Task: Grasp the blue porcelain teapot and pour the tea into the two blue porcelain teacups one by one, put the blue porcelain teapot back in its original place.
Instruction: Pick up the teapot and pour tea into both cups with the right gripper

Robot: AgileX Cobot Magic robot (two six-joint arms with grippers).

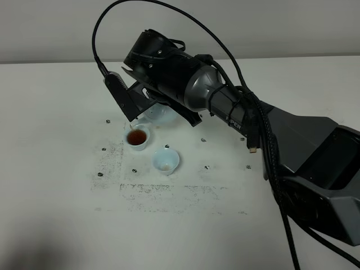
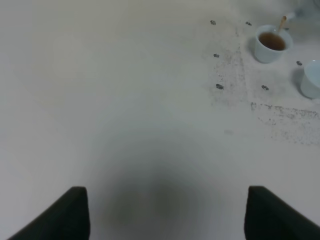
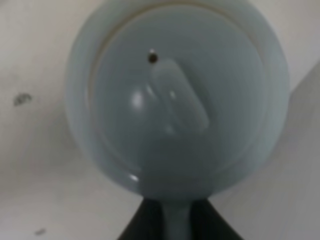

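Scuffed white tabletop [image 1: 50, 214], tea-filled teacup [image 1: 136, 138], plain pale wall [image 1: 45, 28] behind

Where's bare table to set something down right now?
Bare: the table left of the filled teacup, out to the left edge, and the near strip in front of the empty teacup. Crowded: both cups stand close together beside the teapot, and the right arm covers the right side.

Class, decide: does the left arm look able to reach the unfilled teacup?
Probably yes: the left gripper hangs open over bare table, nothing lies between it and the unfilled teacup, and the teapot is held beyond it.
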